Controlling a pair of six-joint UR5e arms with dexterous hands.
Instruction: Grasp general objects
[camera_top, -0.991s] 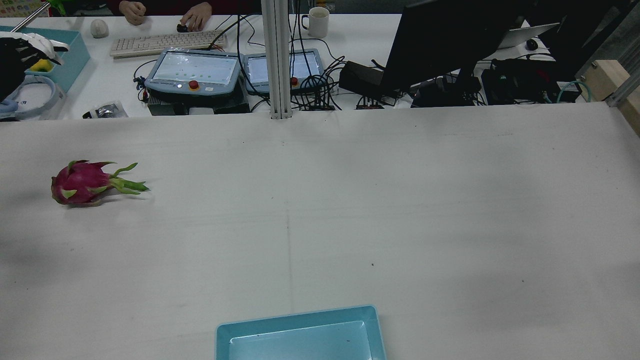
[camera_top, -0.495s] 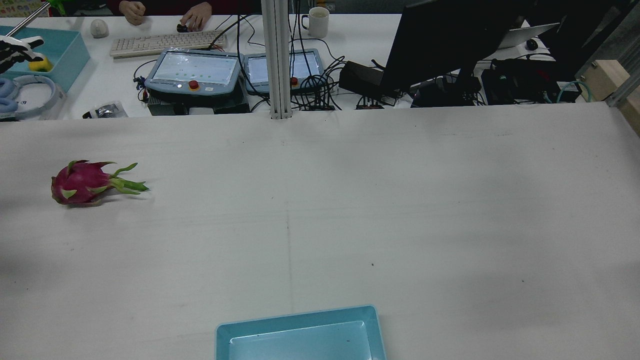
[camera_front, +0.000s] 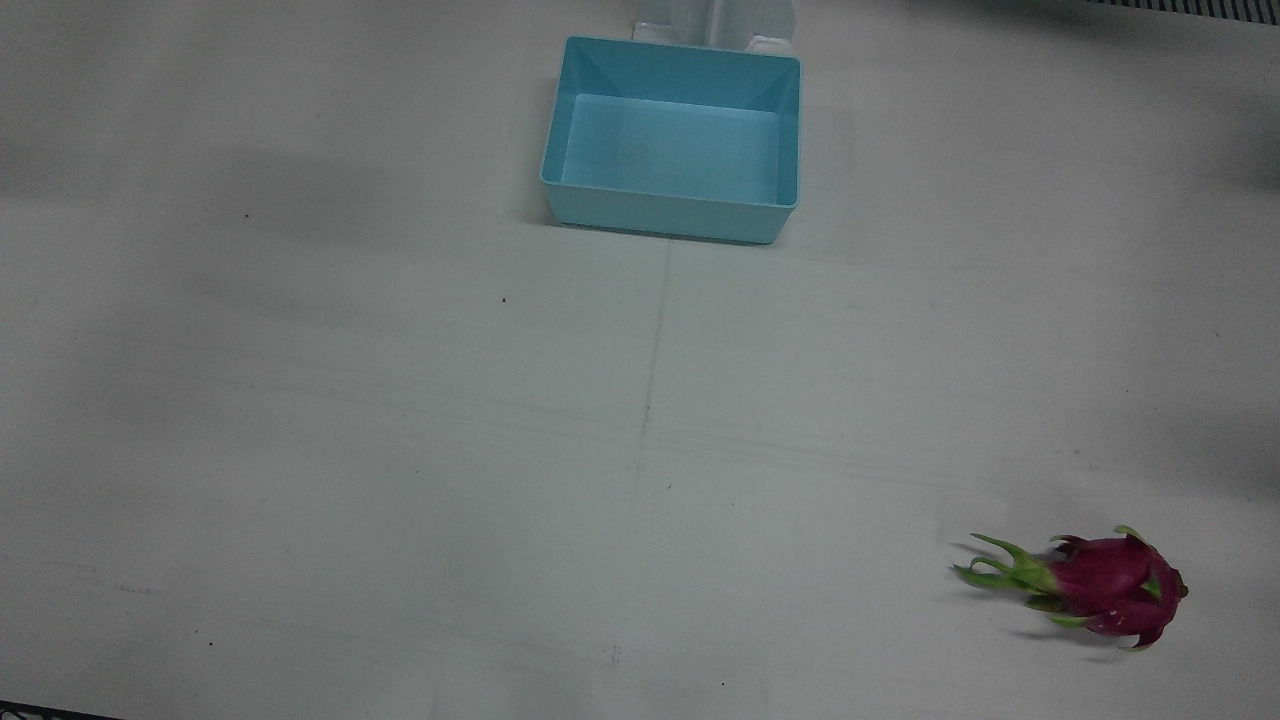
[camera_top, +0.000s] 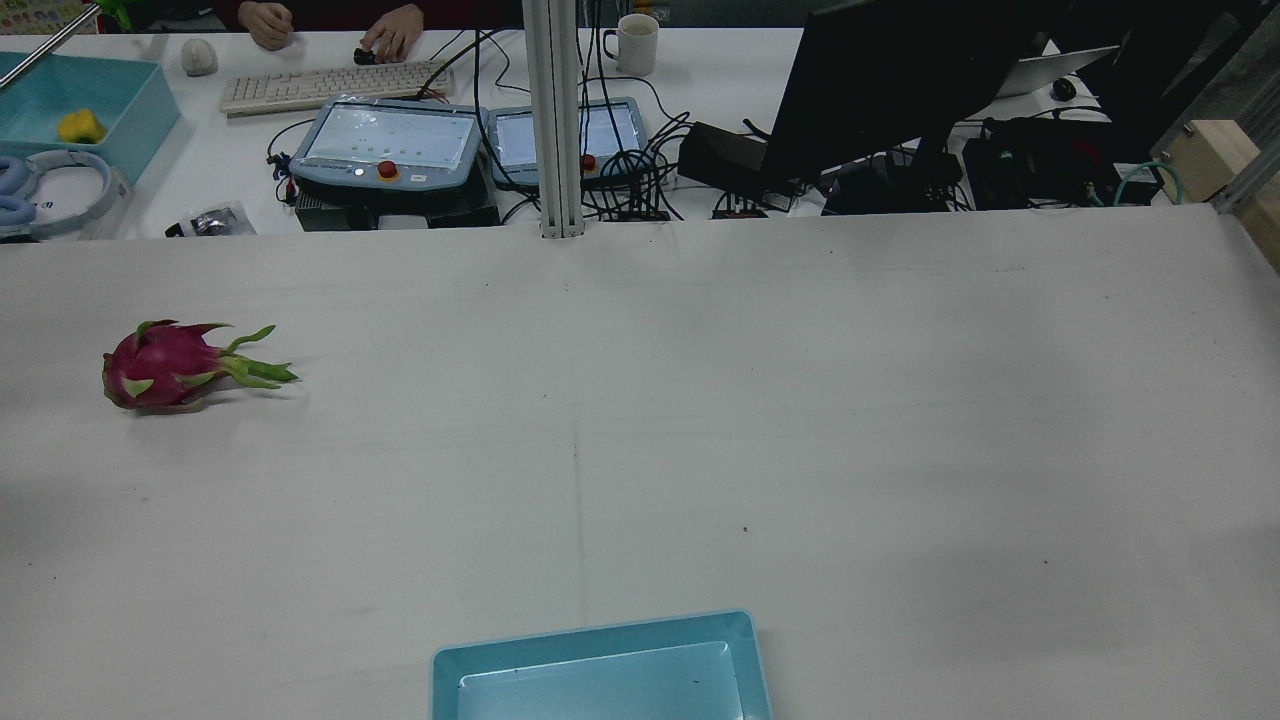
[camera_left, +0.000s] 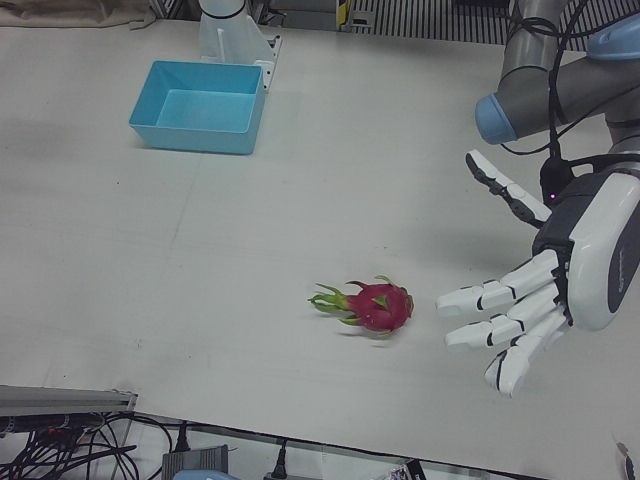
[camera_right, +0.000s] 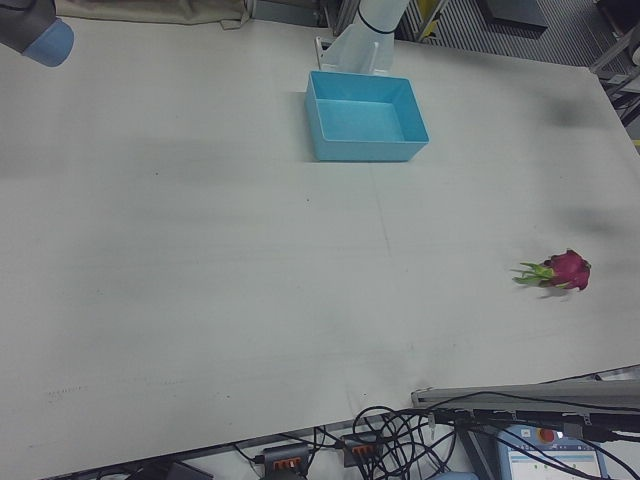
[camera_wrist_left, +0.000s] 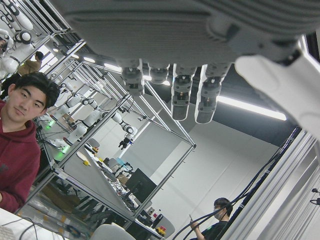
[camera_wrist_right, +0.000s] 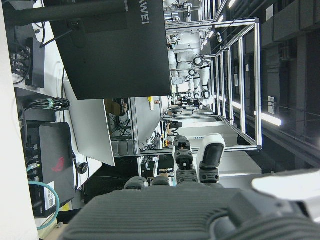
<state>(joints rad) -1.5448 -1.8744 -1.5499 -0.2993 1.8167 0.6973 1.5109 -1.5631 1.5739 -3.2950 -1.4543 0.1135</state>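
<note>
A magenta dragon fruit (camera_left: 380, 306) with green scales lies on the white table, apart from both hands. It also shows in the front view (camera_front: 1110, 585), the rear view (camera_top: 160, 365) and the right-front view (camera_right: 567, 270). My left hand (camera_left: 545, 290) hovers above the table just right of the fruit in the left-front view, fingers spread, holding nothing. Its fingers (camera_wrist_left: 182, 95) point out at the room in the left hand view. My right hand (camera_wrist_right: 195, 165) shows only in its own view, fingers out and empty, facing away from the table.
A blue bin (camera_front: 670, 215) stands empty at the robot's edge of the table, mid-width; its rim shows in the rear view (camera_top: 590, 628). Monitors, teach pendants and cables (camera_top: 640, 160) sit on the desk beyond the far edge.
My left hand has left the rear view at its upper left edge. The dragon fruit has not moved.
</note>
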